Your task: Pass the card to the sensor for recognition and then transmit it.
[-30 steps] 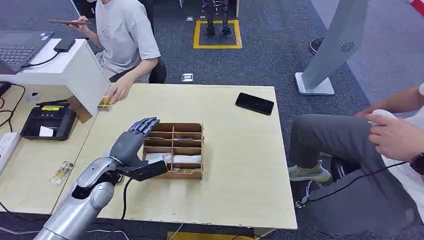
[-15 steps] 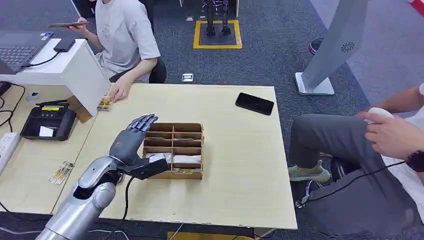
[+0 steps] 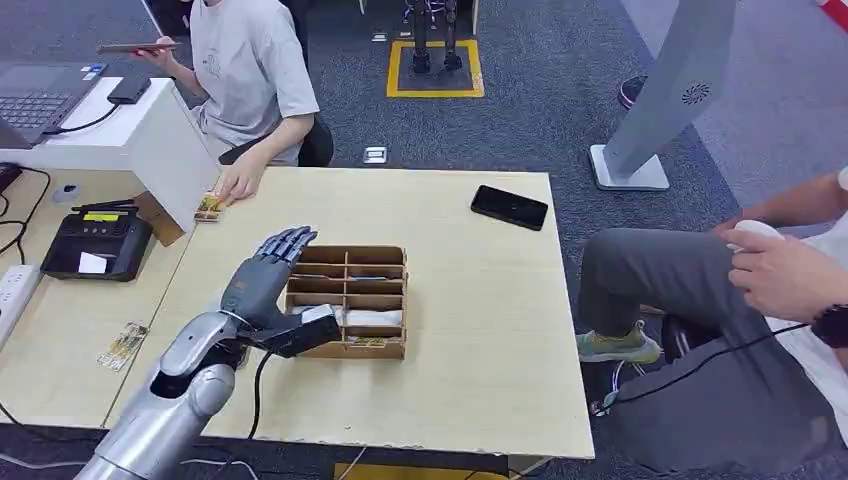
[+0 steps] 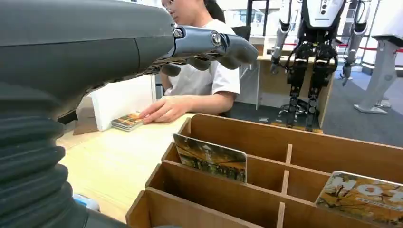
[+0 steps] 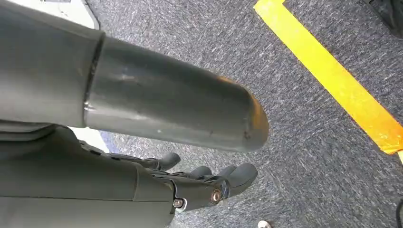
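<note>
Left hand: I saw it held above the light wooden table, just beside the near-left corner of the brown wooden divided box, fingers spread and straight, grasping nothing. In the left wrist view the picture-printed card stood upright in one compartment of the box, and a second printed card leaned in a neighbouring compartment; neither touched the fingers. Right hand: I saw it hanging over grey carpet beside a yellow floor stripe, fingers loosely extended and released. A black smartphone lay near the table's far edge. A seated person's hand rested on a small stack of cards at the far-left corner.
</note>
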